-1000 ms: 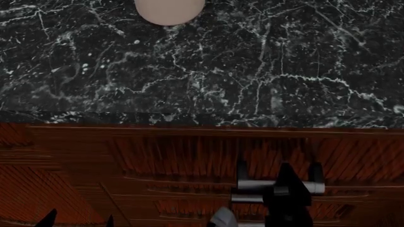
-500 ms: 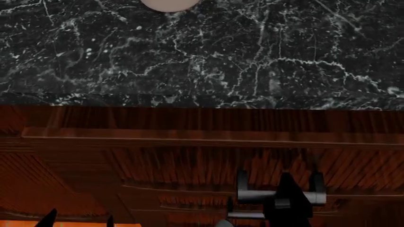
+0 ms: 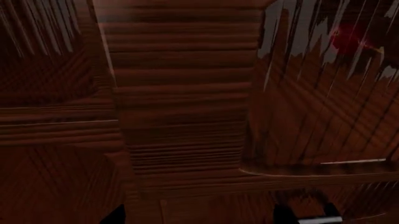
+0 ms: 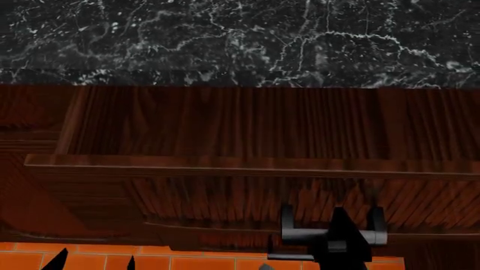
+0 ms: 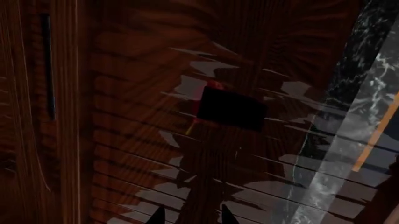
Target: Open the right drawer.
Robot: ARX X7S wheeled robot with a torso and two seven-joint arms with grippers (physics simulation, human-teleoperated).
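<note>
Below the desk's front edge, the right drawer (image 4: 248, 169) stands partly pulled out: its top rim shows as a long wooden lip under the black marble desk (image 4: 240, 34), with the drawer's dark inside visible between rim and desk edge. Right pincer (image 4: 339, 236) sits on the silver bar handle (image 4: 307, 235), between its two black posts, pinching the bar as far as head view shows; the fingertips themselves are hidden behind the pincer body, so the grip is a judgement. Left pincer (image 4: 94, 263) shows only two dark tips at the bottom edge over the orange tiled floor (image 4: 188, 261); they stand apart, holding nothing, well clear of the handle. Left wrist view gives only close wood grain and a sliver of a handle (image 3: 319, 219), too close to say which front. Right wrist view is mostly wood panel (image 5: 187, 116) and a strip of marble; nothing useful on the grip. Step in hand, by my read: a straight pull outward. Do it well by pulling square to the drawer front, level, no sideways load on the bar, grip kept mid-bar so the drawer doesn't rack. Let the base or torso carry the travel rather than overextending the arm. Risk: bar slipping out if the pull angles downward. Brands, labels, writing: none readable in any view.
</note>
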